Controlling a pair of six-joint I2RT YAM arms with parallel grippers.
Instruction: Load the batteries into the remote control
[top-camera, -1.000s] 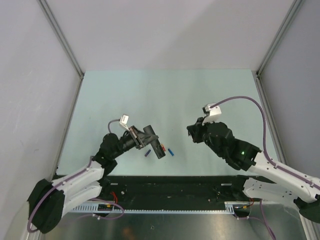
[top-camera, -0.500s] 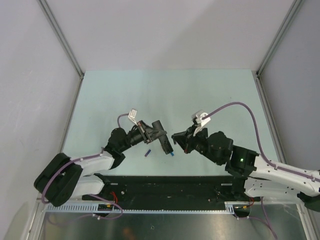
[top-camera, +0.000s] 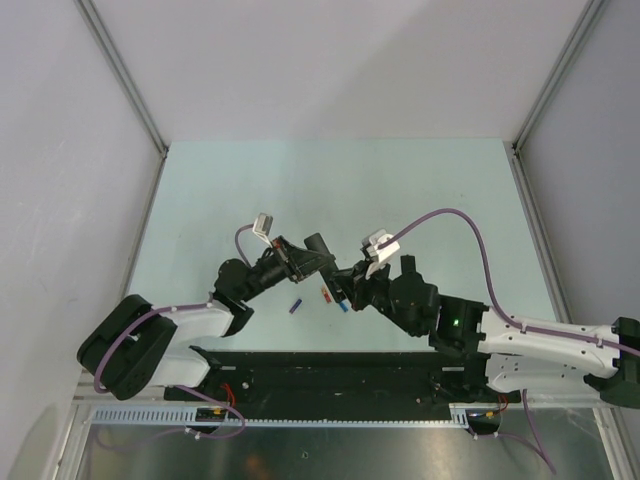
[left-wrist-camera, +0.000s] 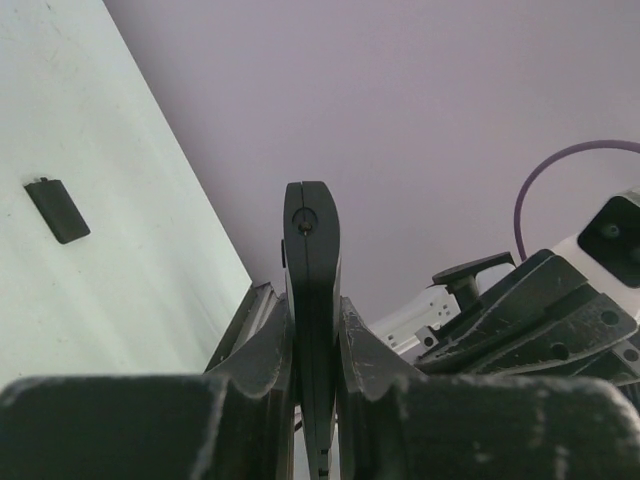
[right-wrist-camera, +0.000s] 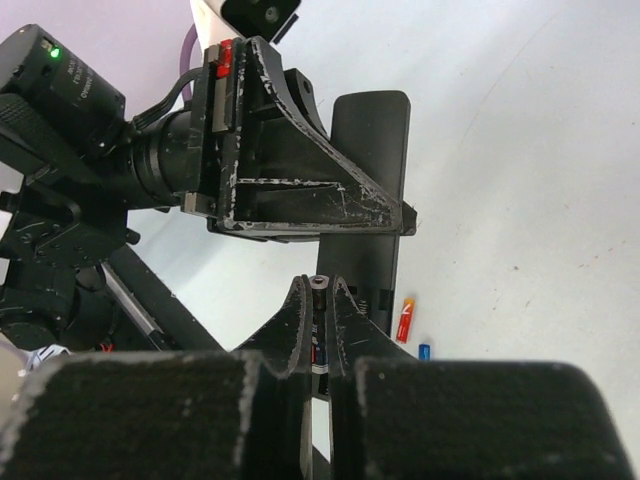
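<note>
My left gripper (top-camera: 303, 260) is shut on the remote control (top-camera: 320, 246), a slim black bar held off the table. In the left wrist view the remote (left-wrist-camera: 312, 250) stands edge-on between the fingers (left-wrist-camera: 262, 350). My right gripper (right-wrist-camera: 318, 292) is shut on the dark battery (right-wrist-camera: 318, 286), whose metal end shows at the fingertips, close against the lower part of the remote (right-wrist-camera: 372, 170). The red-orange battery (right-wrist-camera: 404, 320) and the bright blue battery (right-wrist-camera: 424, 351) lie on the table beside it. The purple-blue battery (top-camera: 296, 305) lies nearer the left arm.
A small flat black cover (left-wrist-camera: 57, 210) lies on the pale green table (top-camera: 330, 190). The two grippers meet near the table's front middle (top-camera: 342, 283). A black rail (top-camera: 330, 365) runs along the front edge. Grey walls stand on the sides.
My right gripper has moved left to the remote. My left gripper has swung the remote up and right to meet it.
</note>
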